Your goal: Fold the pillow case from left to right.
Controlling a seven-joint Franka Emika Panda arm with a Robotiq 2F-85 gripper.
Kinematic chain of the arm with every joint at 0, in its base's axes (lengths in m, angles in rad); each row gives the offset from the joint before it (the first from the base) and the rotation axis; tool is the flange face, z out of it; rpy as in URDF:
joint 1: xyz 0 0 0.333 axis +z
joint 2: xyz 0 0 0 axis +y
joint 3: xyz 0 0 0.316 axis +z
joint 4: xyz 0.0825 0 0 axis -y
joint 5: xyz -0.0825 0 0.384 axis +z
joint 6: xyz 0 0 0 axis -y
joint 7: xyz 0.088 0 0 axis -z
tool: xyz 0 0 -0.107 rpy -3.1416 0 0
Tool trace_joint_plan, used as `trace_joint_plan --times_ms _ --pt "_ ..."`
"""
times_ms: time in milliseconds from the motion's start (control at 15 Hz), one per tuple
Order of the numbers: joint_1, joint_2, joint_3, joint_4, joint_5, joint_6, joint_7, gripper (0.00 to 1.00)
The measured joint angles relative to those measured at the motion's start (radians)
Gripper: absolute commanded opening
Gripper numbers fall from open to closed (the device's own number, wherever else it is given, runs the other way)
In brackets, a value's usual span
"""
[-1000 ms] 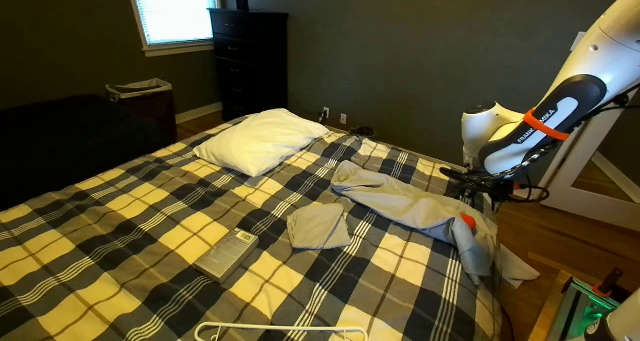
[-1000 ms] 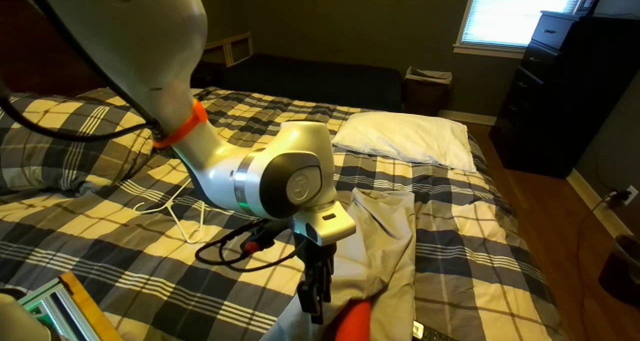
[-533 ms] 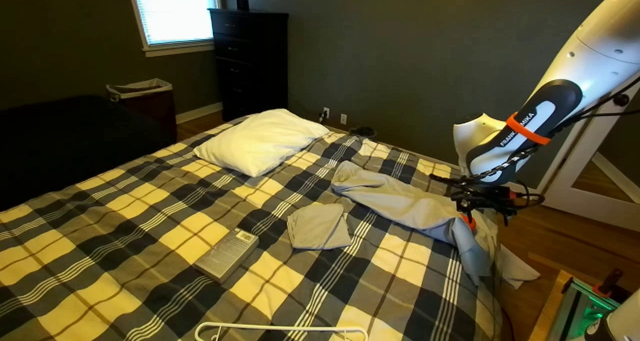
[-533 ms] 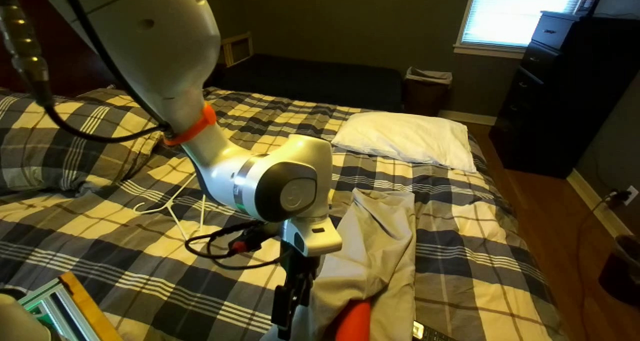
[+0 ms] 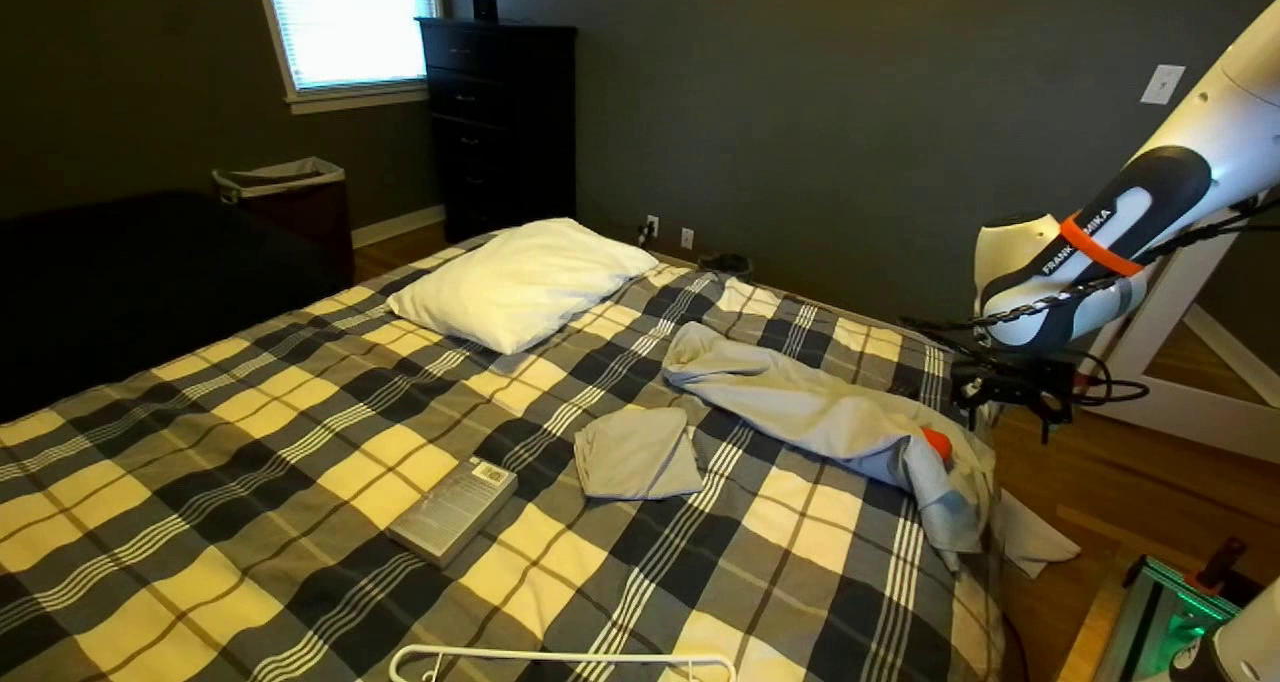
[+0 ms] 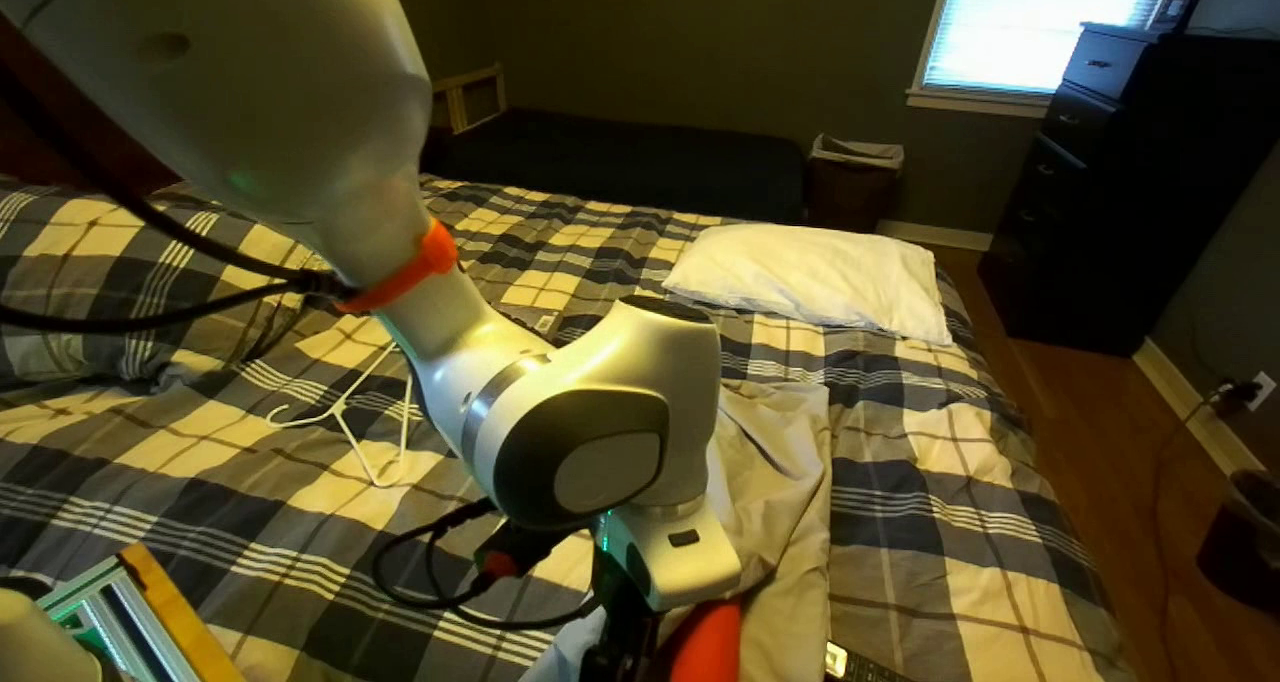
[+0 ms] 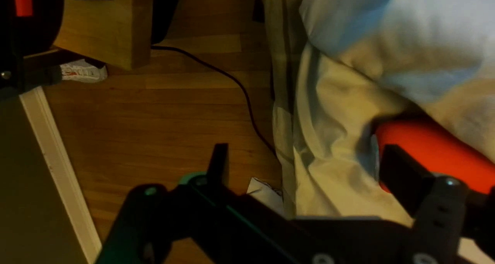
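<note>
Hovering claw (image 7: 307,155): your fingers stand spread wide, nothing between them; you have hold of nothing.
Outer finger (image 7: 219,165): in the wrist view it shows against the wooden floor (image 7: 185,113), beyond the draped side of the bedspread (image 5: 250,502).
Inner finger (image 7: 404,175): in the same view it overlaps a red object (image 7: 437,148); whether they touch cannot be told.
Red object: lies partly under a loose flap of the pillow case (image 5: 800,407); its nature does not show.
Pillow case: rests wrinkled on the bedspread, on the inner finger's side of your claw; near end bunched at the bedspread's edge, far end near the white pillow (image 5: 520,282) but not touching it.
Long axis: runs inward from your claw toward that pillow; the line between your fingers appears roughly along it.
Fold: one layer overlies another, so judged partly made and uneven; which side counts as left is not settled.
Arm (image 6: 440,337): the only one, over the near end; none nearer to choose.
Smaller grey cloth (image 5: 640,452): lies apart from the pillow case, well away from your claw; seemingly no part of this fold.
Coming move: in judgement, you need both fingers inward and down, straddling a free edge clear of the red object.
Risk: closing here likely catches the red object, or air alone.
</note>
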State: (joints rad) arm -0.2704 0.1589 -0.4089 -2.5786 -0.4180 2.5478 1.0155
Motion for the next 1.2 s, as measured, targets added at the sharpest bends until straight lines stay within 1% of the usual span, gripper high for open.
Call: trace_joint_plan --times_ms 200,333,467,667,867,1000,1200 --pt "0.011 0.013 0.007 0.013 0.000 -0.013 0.001 1.00" --pt "0.015 0.035 0.005 0.045 -0.027 -0.092 -0.016 1.00" --pt "0.013 0.066 -0.005 0.081 -0.063 -0.148 -0.079 1.00" --pt "0.006 0.134 -0.017 0.122 -0.107 -0.144 -0.203 1.00" --pt "0.006 0.218 -0.018 0.149 -0.121 -0.055 -0.278 1.00" --pt "0.009 0.266 -0.019 0.159 -0.115 0.032 -0.284 1.00" --pt "0.022 0.316 -0.022 0.165 -0.072 0.159 -0.288 1.00"
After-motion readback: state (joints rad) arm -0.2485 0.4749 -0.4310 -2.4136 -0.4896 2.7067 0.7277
